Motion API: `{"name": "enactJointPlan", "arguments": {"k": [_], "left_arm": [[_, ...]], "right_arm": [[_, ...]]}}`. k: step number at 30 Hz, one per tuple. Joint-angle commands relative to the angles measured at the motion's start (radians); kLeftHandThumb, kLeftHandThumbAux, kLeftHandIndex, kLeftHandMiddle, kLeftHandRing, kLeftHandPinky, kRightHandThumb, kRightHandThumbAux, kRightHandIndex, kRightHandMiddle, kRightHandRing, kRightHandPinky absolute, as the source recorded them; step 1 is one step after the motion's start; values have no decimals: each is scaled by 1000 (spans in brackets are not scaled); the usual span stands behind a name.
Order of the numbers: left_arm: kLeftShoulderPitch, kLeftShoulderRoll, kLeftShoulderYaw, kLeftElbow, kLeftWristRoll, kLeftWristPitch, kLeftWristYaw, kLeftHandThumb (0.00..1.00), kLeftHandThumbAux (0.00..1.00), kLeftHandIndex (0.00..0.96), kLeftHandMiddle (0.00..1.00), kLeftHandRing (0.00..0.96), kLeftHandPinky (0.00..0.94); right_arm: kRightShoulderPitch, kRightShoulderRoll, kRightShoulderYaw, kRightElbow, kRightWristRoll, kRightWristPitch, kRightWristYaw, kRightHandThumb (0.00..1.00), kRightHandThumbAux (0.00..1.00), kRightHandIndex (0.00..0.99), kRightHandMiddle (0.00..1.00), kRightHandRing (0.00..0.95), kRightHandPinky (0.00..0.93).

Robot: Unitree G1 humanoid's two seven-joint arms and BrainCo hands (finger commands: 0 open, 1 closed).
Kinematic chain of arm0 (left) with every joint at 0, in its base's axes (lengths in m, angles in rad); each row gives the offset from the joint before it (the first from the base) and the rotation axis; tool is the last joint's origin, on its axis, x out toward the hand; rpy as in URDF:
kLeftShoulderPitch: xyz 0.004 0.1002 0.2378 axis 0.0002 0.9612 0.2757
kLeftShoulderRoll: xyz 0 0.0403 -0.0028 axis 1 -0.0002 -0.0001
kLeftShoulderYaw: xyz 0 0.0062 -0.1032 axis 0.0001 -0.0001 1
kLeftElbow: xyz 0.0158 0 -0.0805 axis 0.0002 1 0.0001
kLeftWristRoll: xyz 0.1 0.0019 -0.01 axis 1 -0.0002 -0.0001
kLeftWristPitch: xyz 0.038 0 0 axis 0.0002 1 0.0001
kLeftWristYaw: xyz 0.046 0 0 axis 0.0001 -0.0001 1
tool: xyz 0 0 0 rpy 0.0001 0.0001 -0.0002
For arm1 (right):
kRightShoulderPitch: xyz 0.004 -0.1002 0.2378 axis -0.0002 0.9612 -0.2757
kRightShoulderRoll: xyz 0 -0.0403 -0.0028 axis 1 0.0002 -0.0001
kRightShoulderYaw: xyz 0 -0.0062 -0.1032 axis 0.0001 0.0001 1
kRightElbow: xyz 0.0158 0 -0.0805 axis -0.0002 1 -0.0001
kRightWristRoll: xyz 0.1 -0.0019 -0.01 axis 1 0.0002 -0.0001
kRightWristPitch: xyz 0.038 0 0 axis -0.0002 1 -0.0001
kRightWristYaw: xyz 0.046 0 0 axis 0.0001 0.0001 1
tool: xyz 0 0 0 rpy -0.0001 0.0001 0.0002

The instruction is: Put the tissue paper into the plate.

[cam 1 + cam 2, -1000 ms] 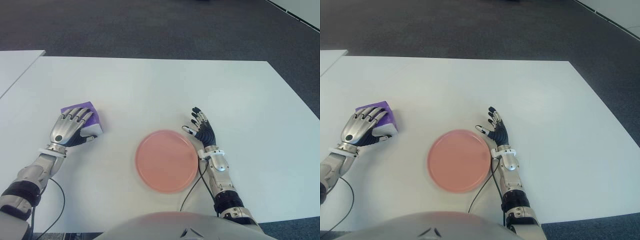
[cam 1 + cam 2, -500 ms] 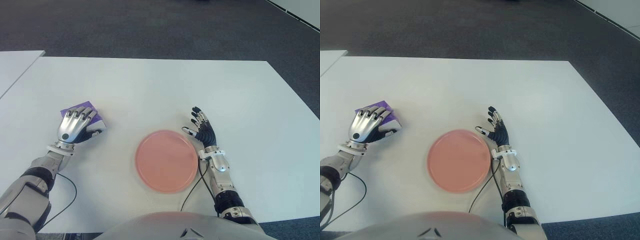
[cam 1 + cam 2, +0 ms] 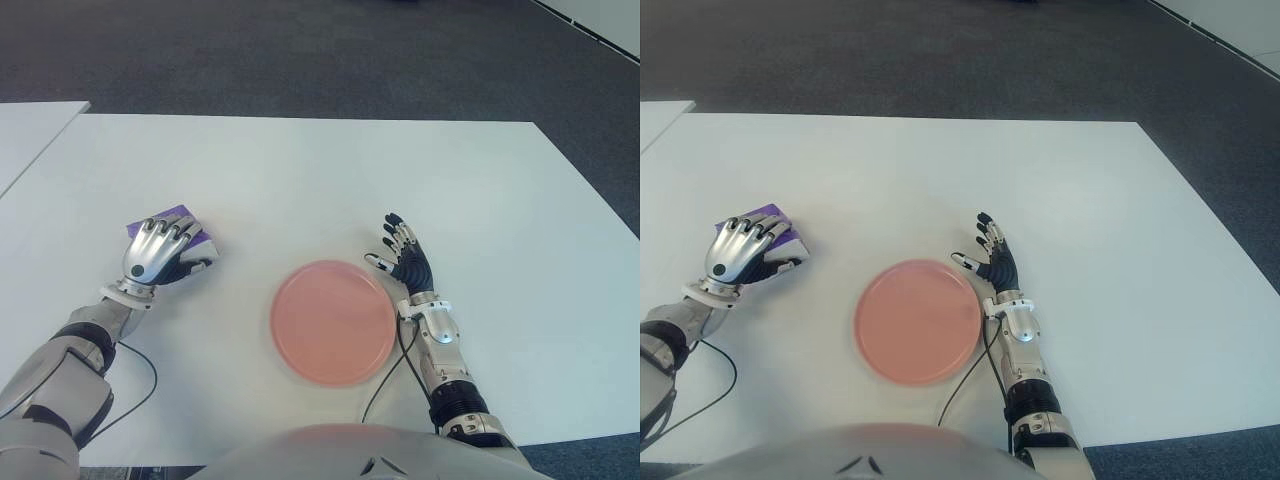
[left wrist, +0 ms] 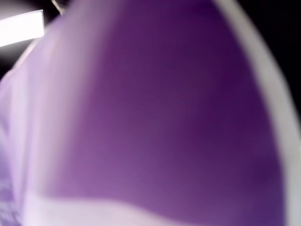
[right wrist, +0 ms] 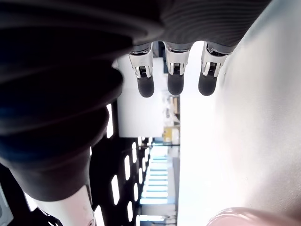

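Observation:
A purple tissue pack lies on the white table at the left, mostly covered by my left hand, whose fingers curl over it in a grasp. In the left wrist view the purple pack fills the picture. The round pink plate sits near the table's front edge at the middle, with nothing in it. My right hand shows just right of the plate's far rim, fingers spread and holding nothing.
A second white table's corner shows at the far left. Dark carpet lies beyond the table. Thin black cables run over the table by each forearm.
My left hand has closed over the tissue pack and shifted slightly toward the right with it; the left elbow has swung in. The right hand and plate have not moved.

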Motion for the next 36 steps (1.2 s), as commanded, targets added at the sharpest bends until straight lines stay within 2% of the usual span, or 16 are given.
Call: {"name": "enactJointPlan", "arguments": {"k": [1,11,24,36], "left_arm": [[-1,-23,-30,19,5,-12,16,843,666,420,553,764,774],[-15,-34,-36,33,-22,-34,36,844,665,423,547,767,782],[-54,-41,-20,24,-54,-24,100,847,663,421,548,789,808],[-139,-1,58,-35,-121,-123,115,847,663,422,544,807,827]], "right_arm": [[84,-2,-8,82,-2,57,-7,0,835,25,0,0,9],[82,-3,-5,87,-3,47,-5,0,834,20,0,0,8],[76,0,-7,98,-1,43,-9,0,830,21,0,0,13],[72,1,-6,89,-1,71,-15,0,797,12,0,0,0]]}}
